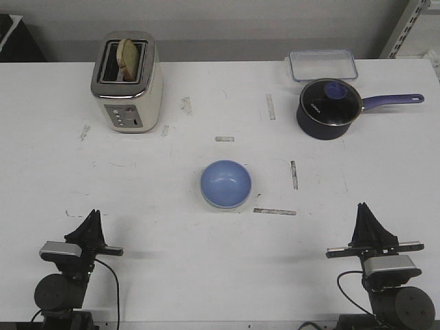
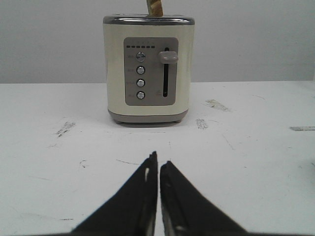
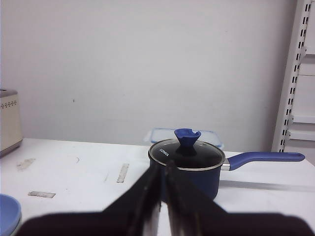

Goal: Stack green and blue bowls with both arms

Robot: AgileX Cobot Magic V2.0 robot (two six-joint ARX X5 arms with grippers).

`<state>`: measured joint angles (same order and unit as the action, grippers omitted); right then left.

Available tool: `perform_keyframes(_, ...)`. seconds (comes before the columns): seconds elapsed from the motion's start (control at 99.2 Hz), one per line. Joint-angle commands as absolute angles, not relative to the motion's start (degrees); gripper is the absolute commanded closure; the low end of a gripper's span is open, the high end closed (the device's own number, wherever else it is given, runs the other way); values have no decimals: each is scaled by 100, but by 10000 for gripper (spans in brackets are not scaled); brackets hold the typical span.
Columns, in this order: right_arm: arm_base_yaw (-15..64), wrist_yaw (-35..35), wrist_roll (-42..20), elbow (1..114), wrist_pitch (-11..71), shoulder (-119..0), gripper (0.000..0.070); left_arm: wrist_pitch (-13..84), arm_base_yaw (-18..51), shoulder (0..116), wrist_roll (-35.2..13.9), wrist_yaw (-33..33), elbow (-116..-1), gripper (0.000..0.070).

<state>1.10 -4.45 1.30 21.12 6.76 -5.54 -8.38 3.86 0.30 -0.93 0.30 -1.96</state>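
The blue bowl (image 1: pixel 225 182) sits upright in the middle of the table. A thin pale rim shows under its near edge, and I cannot tell whether that is the green bowl; no separate green bowl is in view. The blue bowl's edge also shows in the right wrist view (image 3: pixel 7 212). My left gripper (image 1: pixel 93 216) rests at the near left, shut and empty, pointing at the toaster (image 2: pixel 158 160). My right gripper (image 1: pixel 362 210) rests at the near right, shut and empty, pointing at the saucepan (image 3: pixel 162 164). Both are well short of the bowl.
A cream toaster (image 1: pixel 127 82) with bread in it stands at the back left. A dark navy saucepan (image 1: pixel 328 108) with a glass lid and blue handle stands at the back right, and a clear lidded container (image 1: pixel 323 65) is behind it. Tape marks dot the table.
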Motion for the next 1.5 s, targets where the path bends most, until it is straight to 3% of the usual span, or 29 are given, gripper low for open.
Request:
perform_keyframes(0.0, 134, -443, 154, 2040, 639, -432, 694, -908, 377, 19, -67, 45, -69, 699)
perform_keyframes(0.323, 172, -152, 150, 943, 539, -8, 694, -906, 377, 19, -64, 45, -71, 698)
perform_keyframes(0.555, 172, -148, 126, 60, -648, -8, 694, -906, 377, 19, -67, 43, -71, 698)
perform_keyframes(0.897, 191, -150, -213, 73, -537, -8, 694, -906, 377, 19, -67, 43, -71, 699)
perform_keyframes(1.492, 189, -150, -209, 73, -644, -8, 694, -906, 377, 19, -67, 43, -71, 699)
